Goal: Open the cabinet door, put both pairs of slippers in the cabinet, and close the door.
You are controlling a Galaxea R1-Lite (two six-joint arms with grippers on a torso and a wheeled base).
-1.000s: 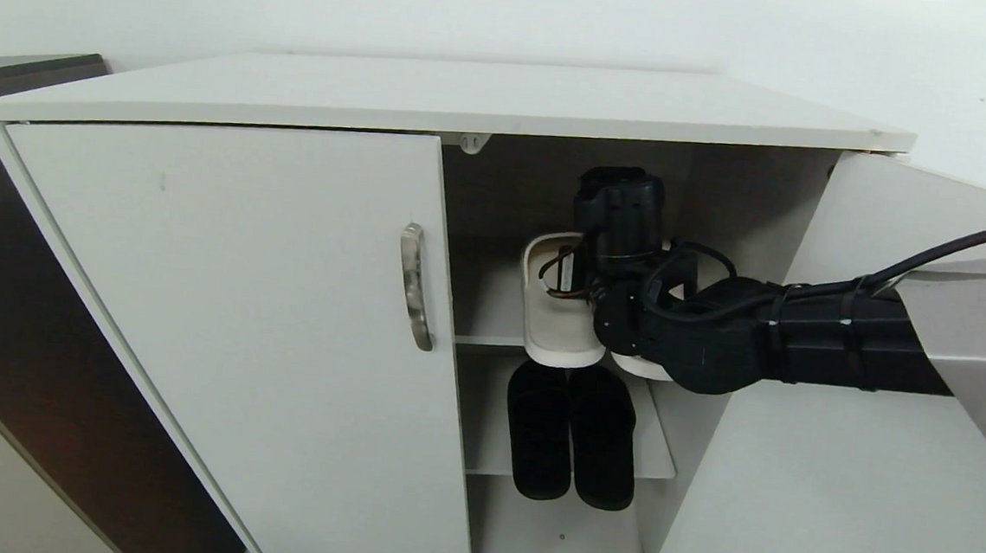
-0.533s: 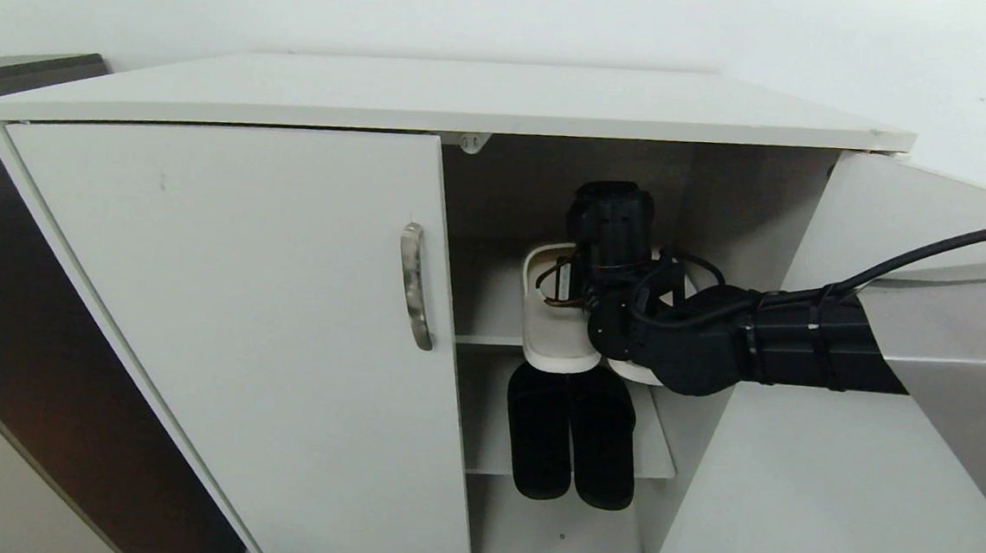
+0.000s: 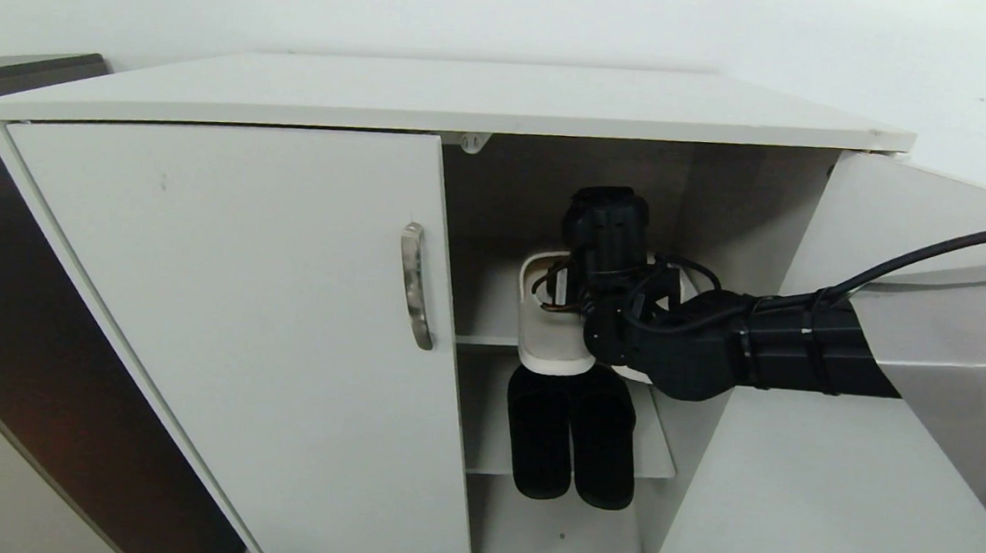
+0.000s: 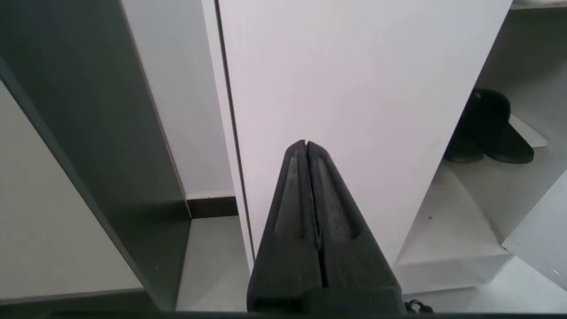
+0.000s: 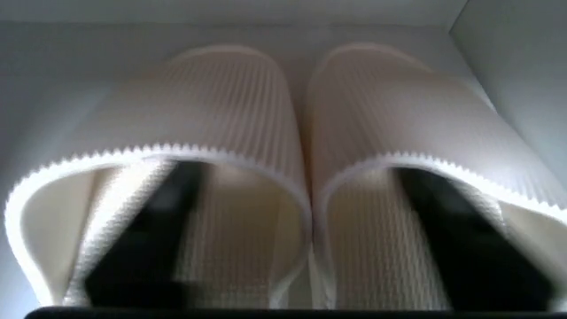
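**Cream slippers released at the cabinet's upper shelf**

White laminate cabinet (image 3: pixel 436 90) stands with its left door (image 3: pixel 222 310) closed and its right door (image 3: pixel 789 505) swung open. Inside it, at the upper shelf (image 3: pixel 488 340), the right gripper (image 3: pixel 608 224) lets go of the pair of cream ribbed slippers (image 3: pixel 550 350). Its fingers (image 5: pixel 151 239) are tucked one under each strap, and the heels jut past the shelf's front edge. A pair of black flat slippers (image 3: pixel 570 438) lies side by side on the shelf below. The left gripper (image 4: pixel 306 146) hangs before the closed door, fingers pressed together on nothing.

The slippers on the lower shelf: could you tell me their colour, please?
The lower-shelf slippers are plain black, clearest in the head view.
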